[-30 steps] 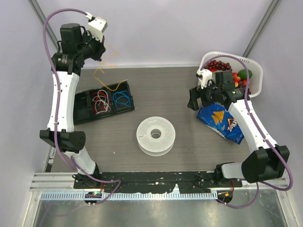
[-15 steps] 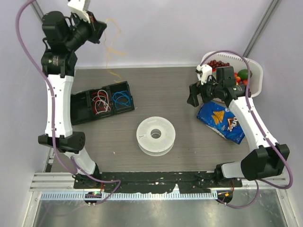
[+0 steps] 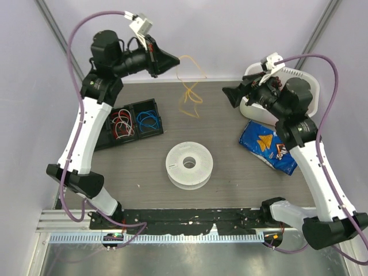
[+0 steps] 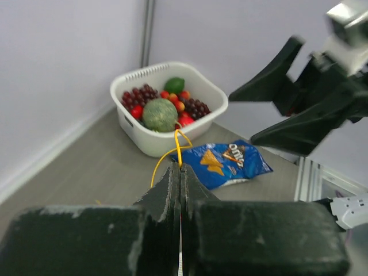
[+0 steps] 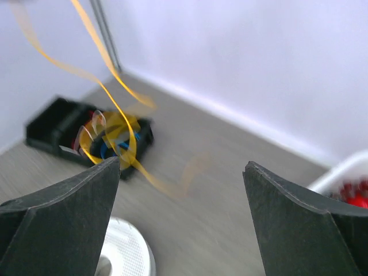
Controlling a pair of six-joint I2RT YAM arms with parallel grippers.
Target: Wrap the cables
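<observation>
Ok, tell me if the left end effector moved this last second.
Yes. The left end effector swung right, beyond the tray, holding the wire.

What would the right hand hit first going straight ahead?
Probably the yellow cable hanging from the left hand; it shows straight ahead between the right hand's open fingers. Depth is unclear.

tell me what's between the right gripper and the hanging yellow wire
Nothing. In the top view, only bare tabletop shows between the open right gripper and the yellow wire.
</observation>
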